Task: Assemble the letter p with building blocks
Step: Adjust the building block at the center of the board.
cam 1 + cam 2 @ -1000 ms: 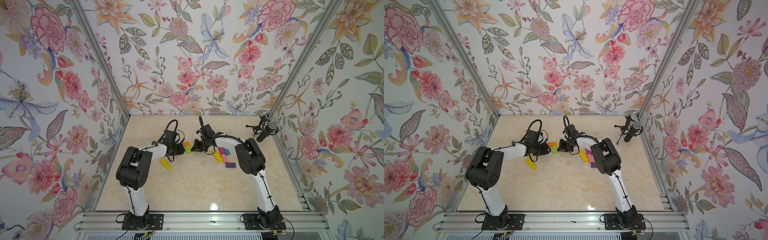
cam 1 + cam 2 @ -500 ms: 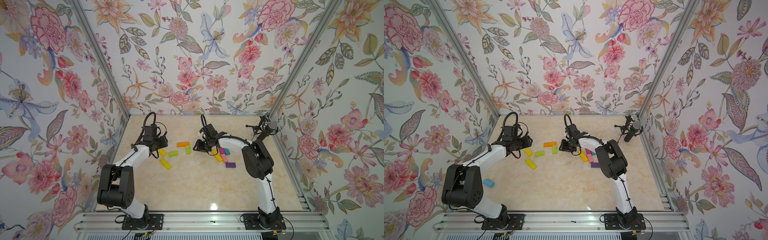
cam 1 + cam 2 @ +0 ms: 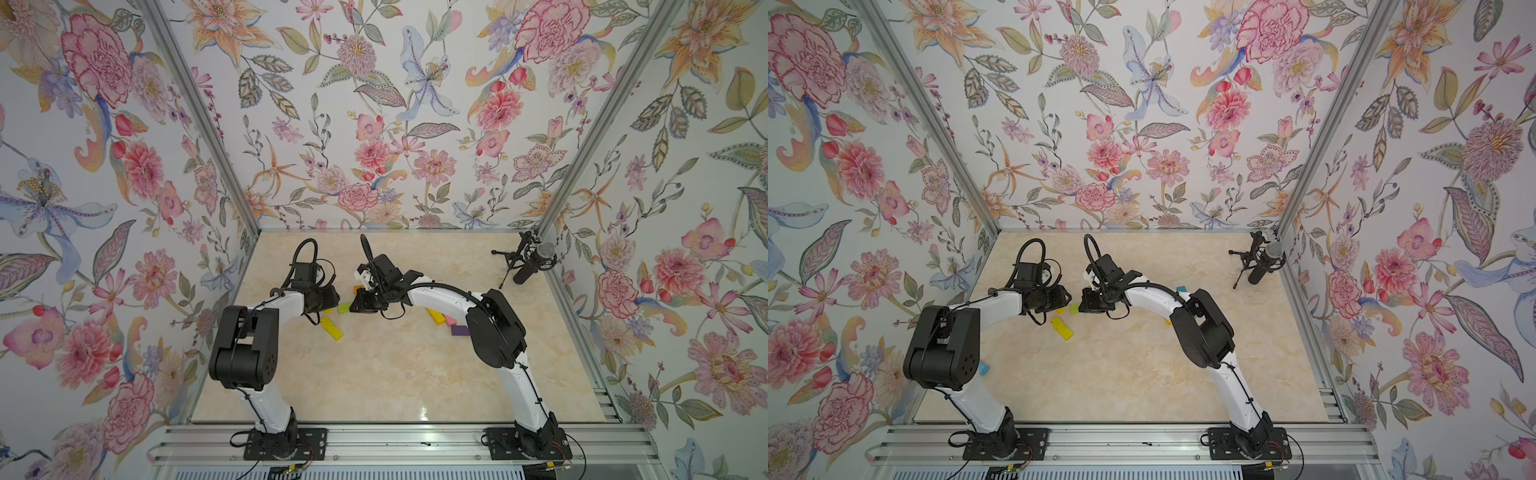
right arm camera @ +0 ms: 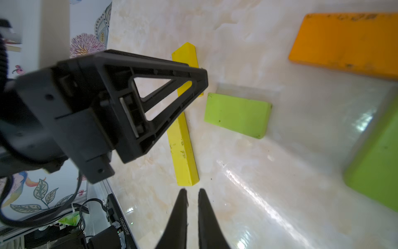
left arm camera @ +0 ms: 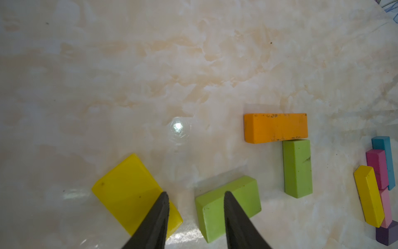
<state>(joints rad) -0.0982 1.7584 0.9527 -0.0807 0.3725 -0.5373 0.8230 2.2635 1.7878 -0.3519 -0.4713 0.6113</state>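
The left tool (image 5: 196,194), jaws moderately apart and empty, hovered low over the worktop (image 5: 150,75), straddling the gap between a flat yellow block (image 5: 129,189) and a slanted lime block (image 5: 211,212). A clean pick probably meant centring on the slanted lime block and squaring to its long sides. Its long axis ran askew of the orange block (image 5: 275,127) and the second lime block (image 5: 297,168), set at right angles. The right tool (image 4: 192,190) hung nearby, pinched together and empty.

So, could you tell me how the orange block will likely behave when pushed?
The orange block looks rigid and flat-faced, so it should slide, not roll. Lying flat on the glossy table, it probably won't tip. The green block beside it might shift too.
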